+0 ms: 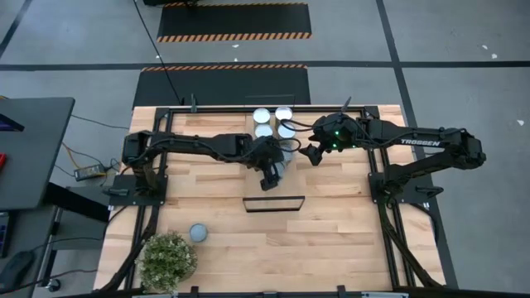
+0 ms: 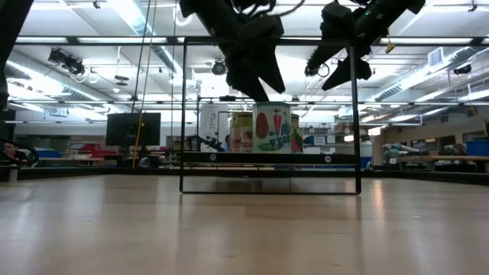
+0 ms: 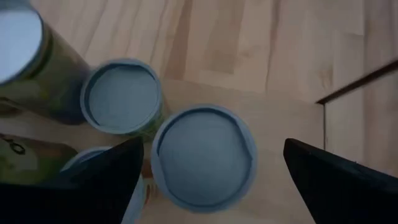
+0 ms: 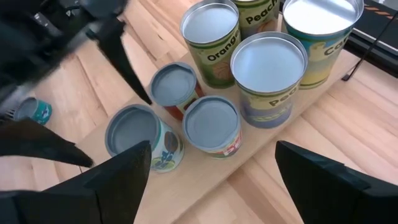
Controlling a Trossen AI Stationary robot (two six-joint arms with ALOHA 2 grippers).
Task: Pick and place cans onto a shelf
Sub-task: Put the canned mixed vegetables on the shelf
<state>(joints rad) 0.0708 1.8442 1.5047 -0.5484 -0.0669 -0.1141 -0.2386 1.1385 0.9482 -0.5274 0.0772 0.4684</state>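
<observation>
The plank table point(image 1: 331, 223) fills the middle of the high view, with both dark arms reaching in from its left and right edges toward upper centre. A bushy potted plant point(image 1: 168, 261) sits at the table's lower left, and one lone can point(image 1: 199, 233) stands just to its upper right, well apart from the rest.

The shelf point(image 4: 205, 180) is a light board; its thin black frame point(image 1: 273, 204) shows below centre in the high view.

The cans point(image 4: 268, 74) are clustered on the shelf, near top centre of the high view: taller ones at the back, three shorter ones point(image 4: 211, 126) in front.

The left claw point(image 3: 208, 171) hangs spread directly above a short can point(image 3: 203, 156), fingers either side, not touching. The right claw point(image 4: 208, 180) hovers spread just to the right of the cluster, holding nothing.
</observation>
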